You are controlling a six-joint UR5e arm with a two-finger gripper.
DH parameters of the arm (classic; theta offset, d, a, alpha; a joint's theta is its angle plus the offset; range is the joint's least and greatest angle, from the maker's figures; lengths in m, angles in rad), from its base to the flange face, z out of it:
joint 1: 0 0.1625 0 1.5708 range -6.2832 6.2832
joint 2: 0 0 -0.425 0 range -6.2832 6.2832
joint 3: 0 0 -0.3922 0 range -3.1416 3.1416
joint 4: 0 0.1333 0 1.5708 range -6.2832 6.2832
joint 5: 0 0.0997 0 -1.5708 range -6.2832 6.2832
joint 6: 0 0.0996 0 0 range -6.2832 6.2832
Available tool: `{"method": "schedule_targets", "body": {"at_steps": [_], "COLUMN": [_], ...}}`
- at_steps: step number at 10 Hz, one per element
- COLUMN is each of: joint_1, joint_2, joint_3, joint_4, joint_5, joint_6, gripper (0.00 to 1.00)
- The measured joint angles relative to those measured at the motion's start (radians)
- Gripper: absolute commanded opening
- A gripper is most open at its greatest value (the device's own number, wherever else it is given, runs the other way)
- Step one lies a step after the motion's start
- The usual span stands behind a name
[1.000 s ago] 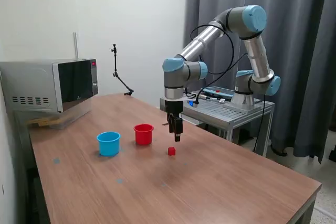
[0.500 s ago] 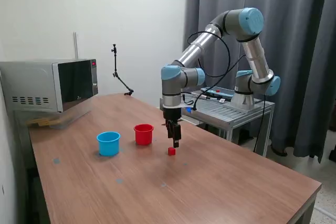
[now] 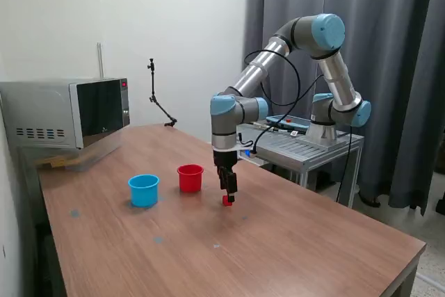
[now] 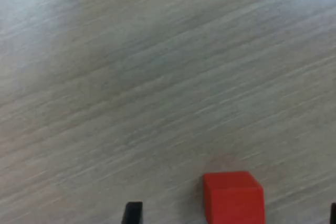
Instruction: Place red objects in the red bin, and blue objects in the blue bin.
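Note:
One small red cube (image 3: 226,202) lies on the wooden table (image 3: 278,241), a short way to the exterior view's right of the red cup (image 3: 190,177). The light blue cup (image 3: 143,190) stands further to the left. My gripper (image 3: 227,197) points straight down, low over the cube. In the wrist view the red cube (image 4: 232,196) lies between the two dark fingertips (image 4: 132,212), which stand wide apart and clear of it, so the gripper (image 4: 233,216) is open. No blue objects are in the wrist view.
A microwave (image 3: 66,113) sits at the table's far left corner, with a thin black stand (image 3: 156,95) to its right. A metal cart (image 3: 299,145) carrying the arm's base stands beyond the table's back edge, in front of a grey curtain (image 3: 403,67).
The gripper has moved down and slightly to the exterior view's left, from above and beside the red cube to low over it. The cups and cube have not moved.

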Motion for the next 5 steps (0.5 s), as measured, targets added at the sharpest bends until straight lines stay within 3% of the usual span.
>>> {"method": "schedule_targets", "body": {"at_steps": [5], "joint_1": [-0.005], "joint_2": [0.012], "joint_3": [0.007], "joint_4": [-0.039], "joint_5": [0.000], "joint_6": [-0.002], "gripper": [1.00]}}
